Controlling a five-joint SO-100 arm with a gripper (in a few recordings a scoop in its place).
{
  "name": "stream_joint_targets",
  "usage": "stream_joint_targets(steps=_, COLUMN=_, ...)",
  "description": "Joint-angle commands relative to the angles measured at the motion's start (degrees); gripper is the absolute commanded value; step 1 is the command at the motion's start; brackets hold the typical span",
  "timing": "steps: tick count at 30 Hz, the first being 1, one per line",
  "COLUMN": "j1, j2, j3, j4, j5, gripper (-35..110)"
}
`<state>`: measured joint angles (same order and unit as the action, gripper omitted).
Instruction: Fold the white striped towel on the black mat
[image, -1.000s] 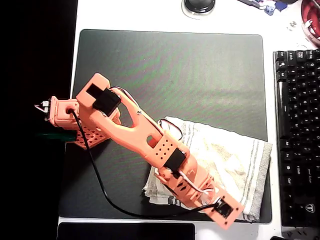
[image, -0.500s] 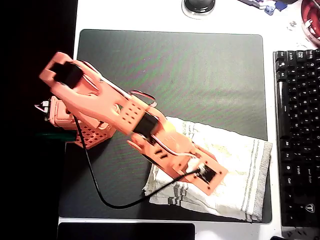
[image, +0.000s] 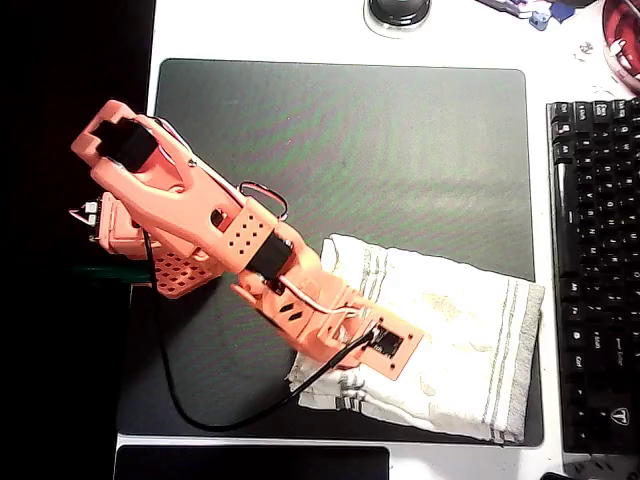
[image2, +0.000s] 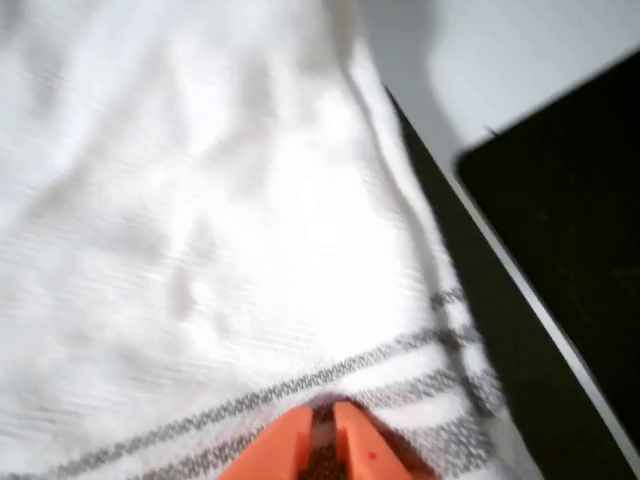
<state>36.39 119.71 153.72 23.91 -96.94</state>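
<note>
The white striped towel (image: 450, 340) lies in a folded rectangle on the lower right part of the black mat (image: 380, 140), its right end reaching the mat's edge. My orange arm reaches from the left, and its wrist (image: 385, 345) hangs over the towel's left half, hiding the fingers below. In the wrist view the gripper (image2: 325, 440) has its two orange tips close together, shut, just above the grey stripe band of the towel (image2: 220, 250). No cloth shows pinched between them. A strip of the mat (image2: 500, 330) runs along the towel's edge.
A black keyboard (image: 595, 270) borders the mat on the right. The arm's base (image: 130, 230) stands at the mat's left edge, with a black cable (image: 200, 400) looping over the mat. A dark flat object (image: 250, 462) lies below the mat. A round black item (image: 398, 10) sits at the top.
The arm has drawn back up and to the left, from the towel's lower right corner to its left half. The towel's outline looks about the same.
</note>
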Motion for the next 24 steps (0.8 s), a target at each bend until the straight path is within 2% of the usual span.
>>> stream_joint_targets(steps=1, j1=4.4, j2=-0.7, j3=3.7, j4=-1.7, j5=-4.7, gripper=2)
stream_joint_targets(steps=7, j1=6.1, j2=1.8, j3=7.1, j4=-4.5, j5=-6.2, gripper=3)
stream_joint_targets(steps=11, j1=2.4, j2=5.6, j3=2.5, j4=-1.3, j5=1.0, gripper=4)
stream_joint_targets(steps=15, j1=-3.3, j2=6.4, j3=-4.5, j4=-2.8, j5=9.5, gripper=4)
stream_joint_targets(steps=19, j1=-8.1, j2=-4.4, j3=-16.0, j4=-5.7, j5=15.5, gripper=4)
stream_joint_targets(steps=24, j1=-9.4, j2=-27.6, j3=-39.7, j4=-2.2, j5=23.1, gripper=3)
